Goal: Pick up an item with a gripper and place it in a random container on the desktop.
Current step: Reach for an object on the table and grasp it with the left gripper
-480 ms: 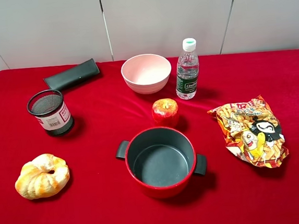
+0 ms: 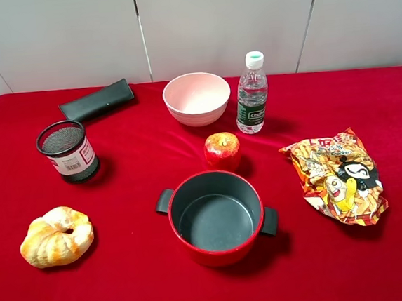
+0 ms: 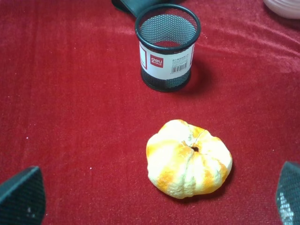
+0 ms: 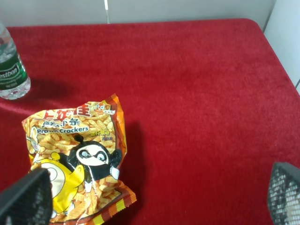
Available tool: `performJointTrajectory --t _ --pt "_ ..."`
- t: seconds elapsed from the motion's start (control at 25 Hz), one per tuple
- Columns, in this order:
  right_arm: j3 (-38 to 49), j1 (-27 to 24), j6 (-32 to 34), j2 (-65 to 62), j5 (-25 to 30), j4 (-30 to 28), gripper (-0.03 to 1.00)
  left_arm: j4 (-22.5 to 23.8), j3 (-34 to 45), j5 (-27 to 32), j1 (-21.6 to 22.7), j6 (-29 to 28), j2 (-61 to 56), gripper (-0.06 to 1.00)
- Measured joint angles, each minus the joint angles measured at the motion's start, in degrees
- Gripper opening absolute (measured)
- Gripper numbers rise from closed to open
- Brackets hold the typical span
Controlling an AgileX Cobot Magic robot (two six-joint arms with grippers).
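Apple (image 2: pixel 222 150) sits untouched on the red table (image 2: pixel 142 282), just beside the empty pot (image 2: pixel 221 256); left gripper (image 3: pixel 154 199) and right gripper (image 4: pixel 155 196) both gape wide, holding nothing, so the whole job remains

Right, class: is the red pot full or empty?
Empty. The red pot shows only its bare dark grey inside; the apple sits outside, behind it.

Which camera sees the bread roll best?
The left wrist view. The bread roll sits close up near the middle, whole, with its folds and dimple clear. The high view also shows it whole, but small and off to the left. The right wrist view does not show it.
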Motion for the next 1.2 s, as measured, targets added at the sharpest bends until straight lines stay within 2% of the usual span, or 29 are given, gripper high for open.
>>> performJointTrajectory --t 0.4,0.72,1.2 --pt "0.0 0.0 0.0 0.0 0.0 0.0 0.69 0.0 0.0 0.0 0.0 -0.1 0.0 0.96" --pt "0.0 0.0 0.0 0.0 0.0 0.0 0.69 -0.5 -0.1 0.0 0.0 -3.0 0.3 0.94" --pt "0.0 0.0 0.0 0.0 0.0 0.0 0.69 -4.6 -6.6 -0.1 0.0 0.0 20.3 0.94"
